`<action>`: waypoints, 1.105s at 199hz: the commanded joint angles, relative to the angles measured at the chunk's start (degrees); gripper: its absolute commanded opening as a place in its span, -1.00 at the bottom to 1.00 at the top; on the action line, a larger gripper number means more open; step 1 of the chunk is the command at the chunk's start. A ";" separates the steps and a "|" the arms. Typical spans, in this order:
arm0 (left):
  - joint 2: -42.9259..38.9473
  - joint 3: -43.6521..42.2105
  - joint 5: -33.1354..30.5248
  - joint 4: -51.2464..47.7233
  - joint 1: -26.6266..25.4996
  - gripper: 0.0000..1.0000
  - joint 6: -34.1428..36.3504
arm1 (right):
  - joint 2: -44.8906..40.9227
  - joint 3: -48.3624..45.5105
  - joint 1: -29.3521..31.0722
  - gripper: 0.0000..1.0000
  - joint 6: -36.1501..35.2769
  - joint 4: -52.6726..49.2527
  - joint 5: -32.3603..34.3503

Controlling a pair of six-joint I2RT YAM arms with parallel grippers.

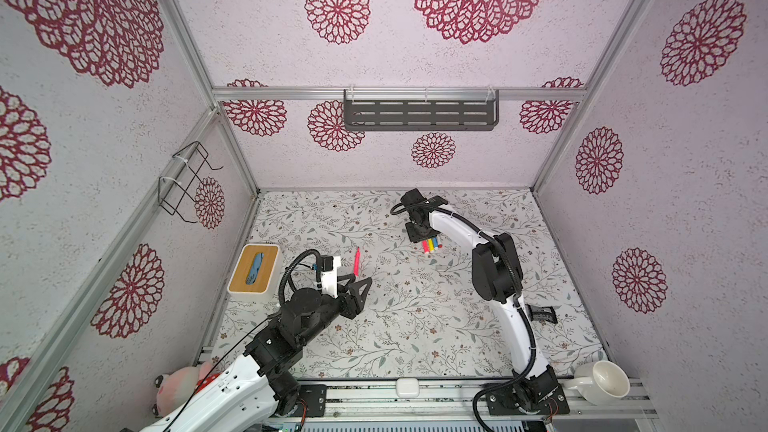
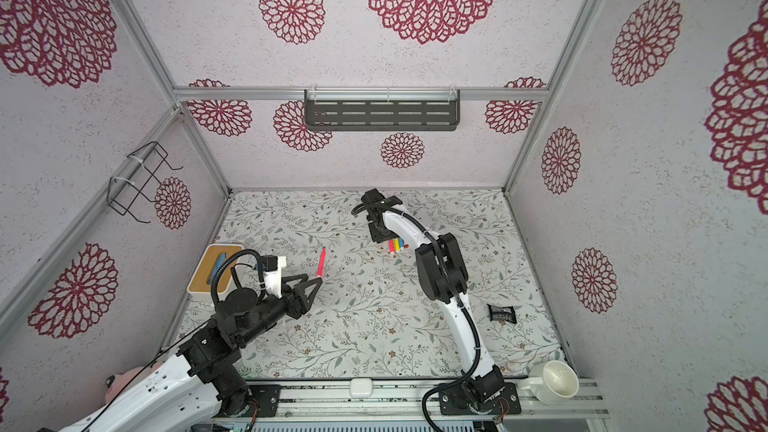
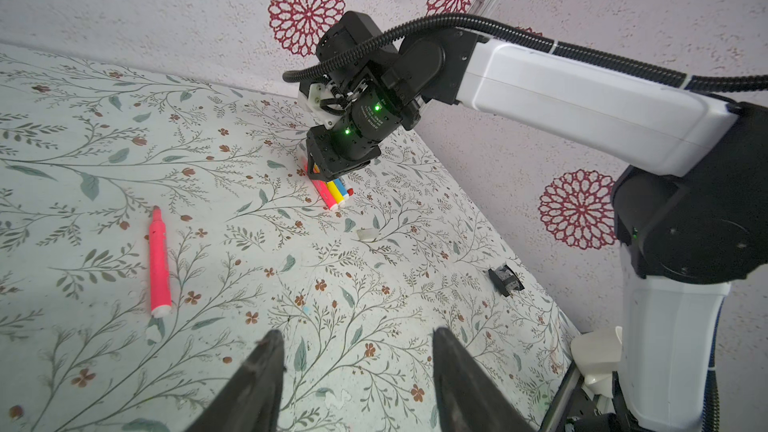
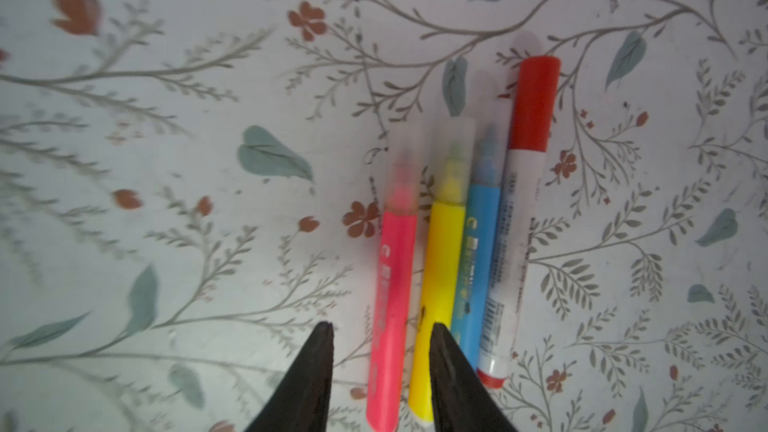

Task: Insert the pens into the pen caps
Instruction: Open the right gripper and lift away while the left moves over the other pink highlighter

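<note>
right gripper (image 4: 381,324) part-open, gripping nothing | capped pink pen (image 4: 395,268) lies between its jaws; yellow pen (image 4: 442,251) just beside | best lifts straight off; should avoid dragging that neighbour

Left end effector (image 3: 357,338) jaws wide apart; right end effector (image 4: 380,326) pointing down, jaws parted.

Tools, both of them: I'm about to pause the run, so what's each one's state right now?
Left tool: open, holding nothing.
Right tool: open over the capped pink pen, not gripping it.
</note>
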 commanded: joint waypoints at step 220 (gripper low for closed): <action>-0.40 -1.05 -0.96 -0.29 -0.30 0.18 -0.28 | 5.94 3.29 -0.69 -0.18 6.36 -2.36 -1.21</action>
